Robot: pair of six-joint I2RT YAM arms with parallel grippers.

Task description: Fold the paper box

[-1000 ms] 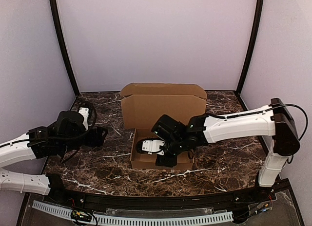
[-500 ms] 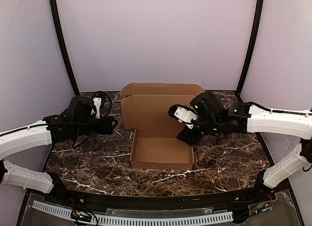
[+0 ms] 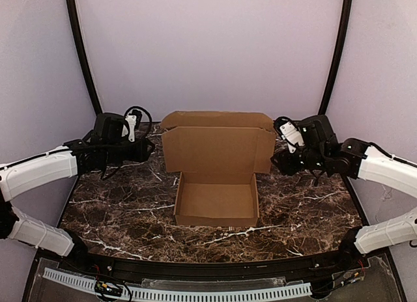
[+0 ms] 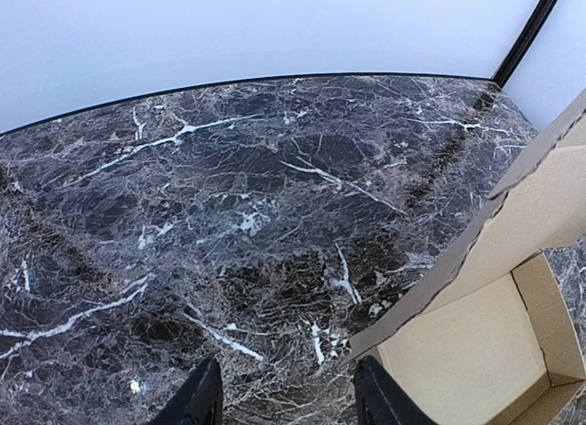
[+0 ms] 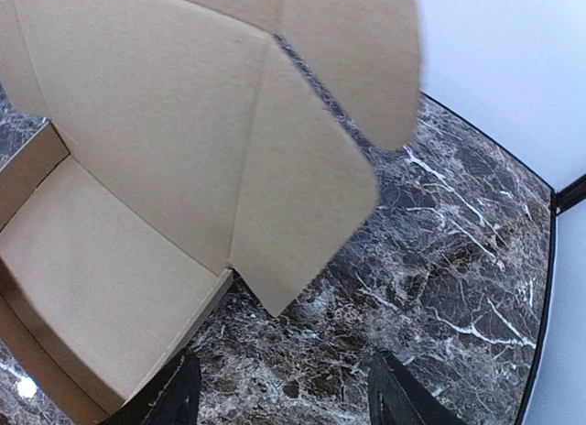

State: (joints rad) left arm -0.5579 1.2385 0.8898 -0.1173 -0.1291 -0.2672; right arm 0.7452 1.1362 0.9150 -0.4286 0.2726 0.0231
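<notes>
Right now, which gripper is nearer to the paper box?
Right. The right gripper is beside the paper box lid's flap; the left gripper stands farther off the opposite side.

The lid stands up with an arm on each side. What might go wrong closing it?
Nothing holds the paper box down; a push on its upright lid from the left end effector or right end effector may slide it. The lid's side flap hangs outside the box wall and may crumple instead of tucking in.
</notes>
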